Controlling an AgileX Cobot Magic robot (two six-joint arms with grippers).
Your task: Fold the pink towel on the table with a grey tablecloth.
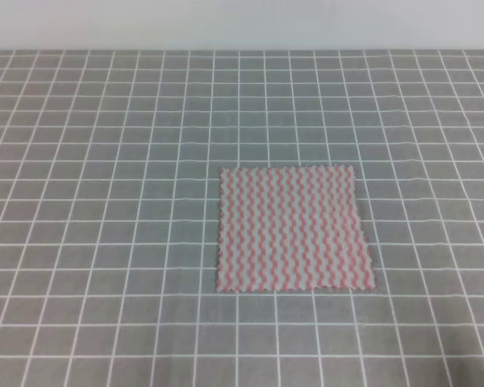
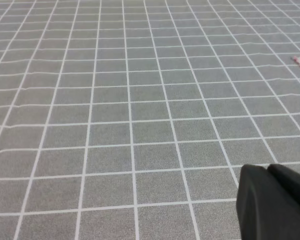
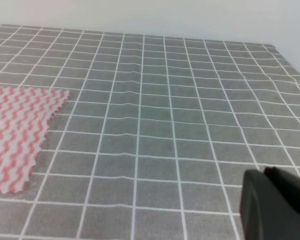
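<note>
Left end effector (image 2: 275, 202) and right end effector (image 3: 275, 205) each show only as a dark corner at lower right of their wrist views, can't tell whether fingers are apart or together. Pink towel (image 1: 293, 228) lies flat, unfolded on the tabletop (image 1: 105, 201), well apart from both end effectors: far right of the left one, left of the right one.

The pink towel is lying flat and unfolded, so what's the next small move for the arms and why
Probably bring the right gripper left toward the pink towel and down to its near right corner. The towel lies fully spread on the grey tablecloth, untouched, and neither arm shows in the high view. The right wrist view already has the towel's edge close by; the left wrist view catches only a far sliver.
</note>
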